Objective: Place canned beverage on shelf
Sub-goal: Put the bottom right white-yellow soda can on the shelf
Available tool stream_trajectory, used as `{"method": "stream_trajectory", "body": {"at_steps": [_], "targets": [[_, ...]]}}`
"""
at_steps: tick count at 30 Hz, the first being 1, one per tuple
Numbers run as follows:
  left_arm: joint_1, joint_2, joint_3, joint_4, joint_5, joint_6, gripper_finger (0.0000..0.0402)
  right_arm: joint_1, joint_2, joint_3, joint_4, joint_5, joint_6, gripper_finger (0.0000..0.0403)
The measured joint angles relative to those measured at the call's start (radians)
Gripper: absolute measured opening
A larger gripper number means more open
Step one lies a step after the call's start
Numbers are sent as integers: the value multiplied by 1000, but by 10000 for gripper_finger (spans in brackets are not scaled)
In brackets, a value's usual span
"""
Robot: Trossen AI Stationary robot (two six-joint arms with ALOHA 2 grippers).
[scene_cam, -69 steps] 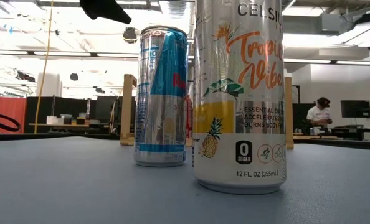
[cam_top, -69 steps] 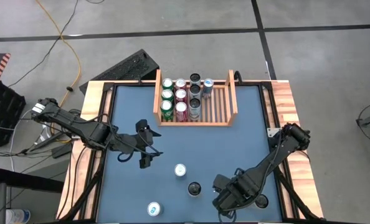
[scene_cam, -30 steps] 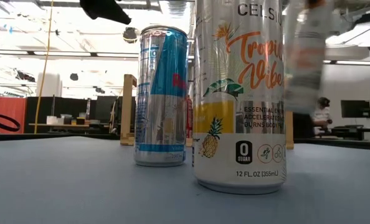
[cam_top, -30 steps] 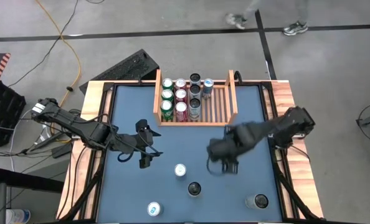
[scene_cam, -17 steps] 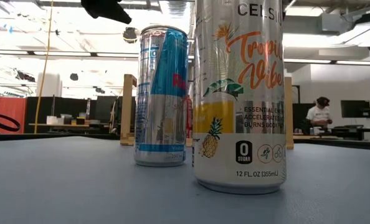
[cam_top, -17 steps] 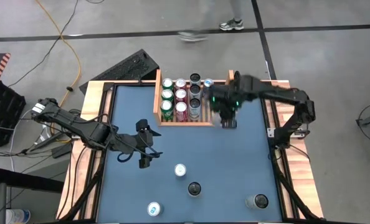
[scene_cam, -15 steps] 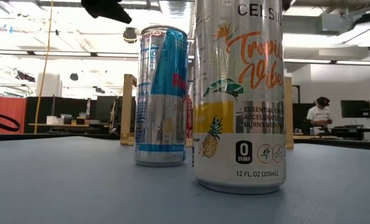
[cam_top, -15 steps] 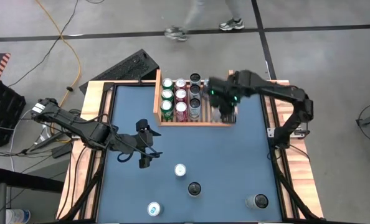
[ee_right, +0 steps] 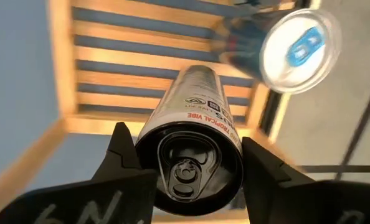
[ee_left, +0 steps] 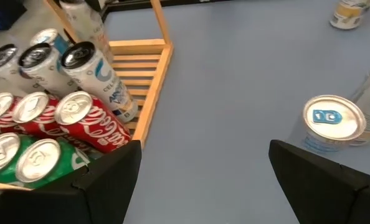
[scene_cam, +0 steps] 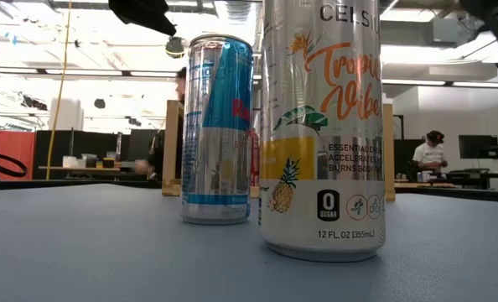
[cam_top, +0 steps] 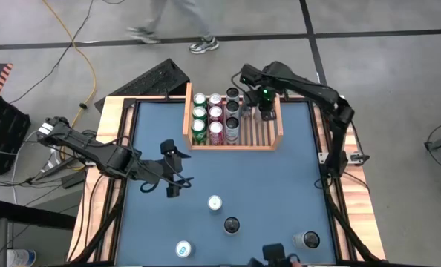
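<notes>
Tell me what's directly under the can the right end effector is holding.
Under the black-topped can lie the shelf's bare wooden slats, with a blue-tabbed can standing beside. The spot straight below is covered by the can itself.

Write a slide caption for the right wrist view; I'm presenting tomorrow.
Right gripper holds a black-topped can above the slatted shelf, beside a blue-tabbed can.

This is a robotics lab or workshop in a large open industrial hall. The bench [cam_top: 228, 178] has a blue top inside a wooden border and stands on a bare concrete floor [cam_top: 384, 67] crossed by dark lines, with a yellow cable [cam_top: 79, 44] trailing over it. Across the room, the low view shows a high white ceiling with beams and strip lights, dark partitions, and a person [scene_cam: 427, 155] seated at a workstation with a monitor [scene_cam: 477, 147]. Another person [cam_top: 172, 22] walks past the bench.
</notes>
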Motion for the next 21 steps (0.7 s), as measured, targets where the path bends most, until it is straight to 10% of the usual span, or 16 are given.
{"method": "stream_trajectory", "body": {"at_steps": [21], "targets": [[76,0,0,-2,-10,10,341,-160,97,77,51,-22,-270,128]]}}
